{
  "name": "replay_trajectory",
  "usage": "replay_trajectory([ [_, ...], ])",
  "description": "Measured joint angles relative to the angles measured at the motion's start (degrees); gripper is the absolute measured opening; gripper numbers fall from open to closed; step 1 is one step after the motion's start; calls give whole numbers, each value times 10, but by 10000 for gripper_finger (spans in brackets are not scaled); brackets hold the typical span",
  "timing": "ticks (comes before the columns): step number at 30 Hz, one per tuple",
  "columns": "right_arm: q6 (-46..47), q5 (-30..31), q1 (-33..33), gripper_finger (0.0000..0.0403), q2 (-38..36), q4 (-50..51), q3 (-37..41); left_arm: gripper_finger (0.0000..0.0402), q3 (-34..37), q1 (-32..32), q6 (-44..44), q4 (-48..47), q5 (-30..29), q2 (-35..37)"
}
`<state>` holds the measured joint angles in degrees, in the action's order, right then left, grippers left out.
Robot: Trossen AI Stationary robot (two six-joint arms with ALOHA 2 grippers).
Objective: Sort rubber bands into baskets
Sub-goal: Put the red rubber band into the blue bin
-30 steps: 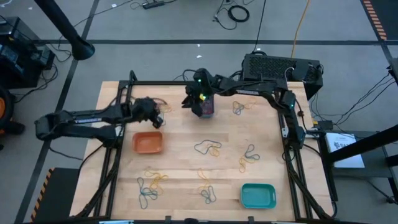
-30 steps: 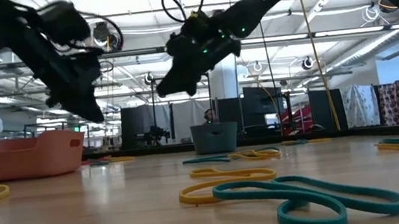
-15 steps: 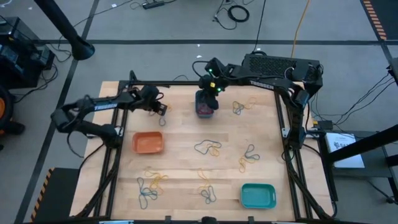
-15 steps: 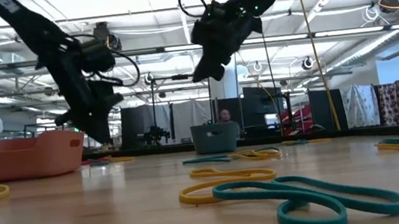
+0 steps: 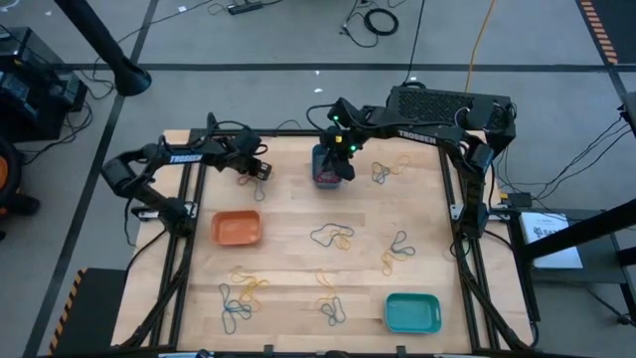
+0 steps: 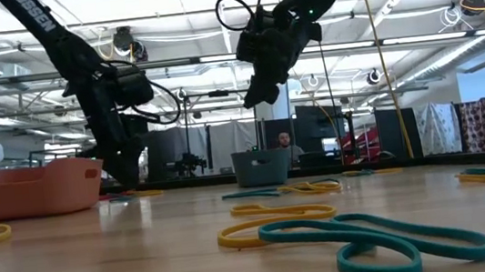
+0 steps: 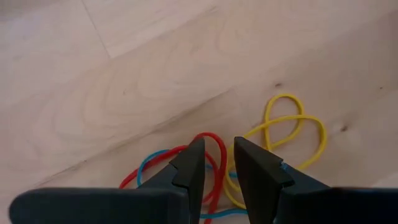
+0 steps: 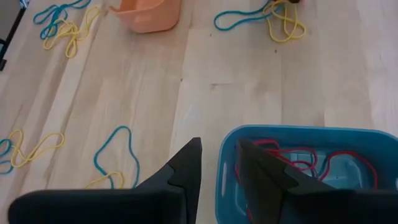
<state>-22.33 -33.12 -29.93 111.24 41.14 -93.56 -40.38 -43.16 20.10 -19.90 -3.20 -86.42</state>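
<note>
since the earlier frame the left arm has lowered its gripper near the upper left of the table, while the right arm has pulled back a little from the centre to sit over the dark blue basket.

left gripper (image 7: 214,167) hangs low over a small tangle of rubber bands (image 7: 273,140), red, blue and yellow, its fingers set narrow with only a slim gap and nothing held between them. in the high view that gripper (image 5: 256,168) sits near the upper left of the wooden table (image 5: 288,254), above the orange basket (image 5: 237,228).

right gripper (image 8: 219,163) hovers at the rim of the dark blue basket (image 8: 348,140), fingers likewise narrow and empty. red bands (image 8: 292,155) already lie inside that basket. in the high view it (image 5: 343,159) is at upper centre.

as a judgement, the sorting is at an early stage: only the dark blue basket shows bands in it, the orange basket looks empty, and so does the turquoise basket (image 5: 411,312) at lower right. several clusters of blue and yellow bands (image 5: 333,237) lie loose across the middle and lower table, all left to sort.
</note>
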Motion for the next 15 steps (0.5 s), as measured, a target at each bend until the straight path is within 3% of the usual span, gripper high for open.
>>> replay_trajectory([
  [15,6,0,0,96,0,7,0,91,0,0,-37,33,0,-23],
])
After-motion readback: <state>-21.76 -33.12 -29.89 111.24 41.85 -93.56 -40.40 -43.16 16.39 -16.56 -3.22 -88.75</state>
